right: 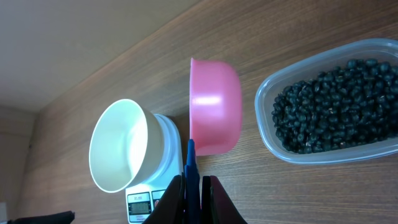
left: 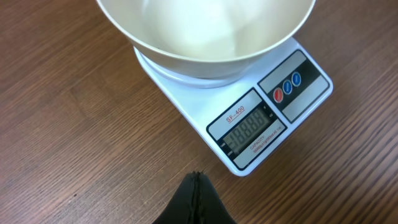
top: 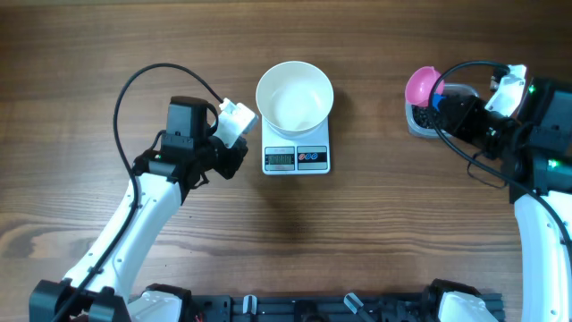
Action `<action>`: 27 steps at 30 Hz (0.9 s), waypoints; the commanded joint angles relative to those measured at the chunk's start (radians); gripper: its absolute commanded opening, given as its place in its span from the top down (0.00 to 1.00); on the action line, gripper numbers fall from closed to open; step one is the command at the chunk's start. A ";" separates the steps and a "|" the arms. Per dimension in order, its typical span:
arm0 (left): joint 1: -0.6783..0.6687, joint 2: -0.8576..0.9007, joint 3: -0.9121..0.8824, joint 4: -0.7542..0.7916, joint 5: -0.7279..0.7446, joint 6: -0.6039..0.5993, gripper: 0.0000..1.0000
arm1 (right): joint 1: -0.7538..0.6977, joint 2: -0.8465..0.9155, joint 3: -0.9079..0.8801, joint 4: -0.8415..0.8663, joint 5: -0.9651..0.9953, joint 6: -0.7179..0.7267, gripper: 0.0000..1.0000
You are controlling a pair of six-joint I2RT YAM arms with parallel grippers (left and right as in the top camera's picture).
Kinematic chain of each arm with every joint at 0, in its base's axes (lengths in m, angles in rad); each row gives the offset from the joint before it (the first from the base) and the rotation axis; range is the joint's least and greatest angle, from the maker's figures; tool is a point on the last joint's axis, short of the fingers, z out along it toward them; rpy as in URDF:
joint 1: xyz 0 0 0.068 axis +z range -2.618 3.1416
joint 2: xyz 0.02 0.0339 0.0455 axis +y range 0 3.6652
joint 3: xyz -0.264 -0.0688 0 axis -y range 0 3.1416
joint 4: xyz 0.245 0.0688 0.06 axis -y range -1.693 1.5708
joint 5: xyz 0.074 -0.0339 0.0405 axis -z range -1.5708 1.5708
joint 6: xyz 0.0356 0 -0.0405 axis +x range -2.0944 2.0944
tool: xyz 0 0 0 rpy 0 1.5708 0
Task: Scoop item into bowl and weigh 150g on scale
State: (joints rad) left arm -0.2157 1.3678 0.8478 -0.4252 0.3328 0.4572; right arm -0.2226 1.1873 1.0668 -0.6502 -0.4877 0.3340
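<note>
So the beans [right: 336, 102] are all sitting in the clear tub [right: 323, 155], just off to the right of the right hand [right: 193, 183] and a bit ahead of it. None in the bowl [top: 295, 98] that I can see, it looks bare white inside, so I'd say no scooping has landed yet.

The right hand is clamped on the blue handle of a pink scoop [right: 214, 106]. The cup sticks straight out past the fingertips, lying on its side with the mouth turned away from the tub, toward the bowl. I can't see inside it from the wrist view, and from overhead it looks empty. It'll need to roll and dip right to dig in. Tub being that close makes sense: short trip, less spilling.

The bowl is parked on the scale [top: 297, 158], to the left of the scoop hand, well apart from the tub. It sits on the far half of the platform, so the display and buttons stay uncovered on the near edge. I can't read a real number off the display.

The left hand [left: 196, 193] is pinched shut on nothing, hovering over the table [top: 357, 233] with the scale just ahead and to its right. My guess is it's parked close for the buttons.
</note>
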 commanded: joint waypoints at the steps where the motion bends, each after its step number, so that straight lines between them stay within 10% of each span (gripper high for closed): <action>1: 0.007 0.043 -0.012 0.003 0.030 0.126 0.96 | -0.001 0.000 0.011 0.006 0.026 -0.019 0.96; 27: 0.013 0.127 -0.012 0.018 0.123 0.326 0.96 | -0.001 0.000 0.011 0.005 0.039 -0.019 0.96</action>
State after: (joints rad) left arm -0.2131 1.4860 0.8452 -0.4099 0.4328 0.7597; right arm -0.2226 1.1873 1.0668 -0.6502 -0.4622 0.3340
